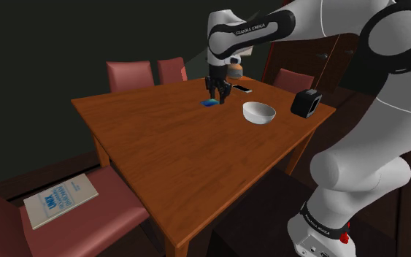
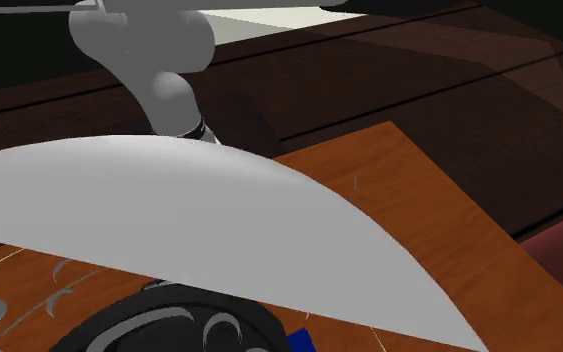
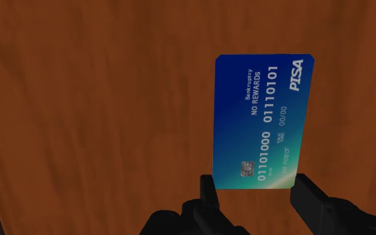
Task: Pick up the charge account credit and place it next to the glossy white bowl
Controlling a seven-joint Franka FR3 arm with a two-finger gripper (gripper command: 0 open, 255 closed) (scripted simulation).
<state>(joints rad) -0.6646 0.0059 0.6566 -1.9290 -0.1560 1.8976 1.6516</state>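
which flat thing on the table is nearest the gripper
The blue card, directly under the gripper; the small pale flat item lies farther off, near the table's far edge.

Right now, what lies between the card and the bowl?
Nothing. In the shoulder view, bare table runs from the card to the bowl; the phone lies off that line, beyond it.

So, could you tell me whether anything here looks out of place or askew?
Only mildly: a book lies on a chair seat rather than on the table. The blue card lies flat on the table and the white bowl stands upright, both undamaged.
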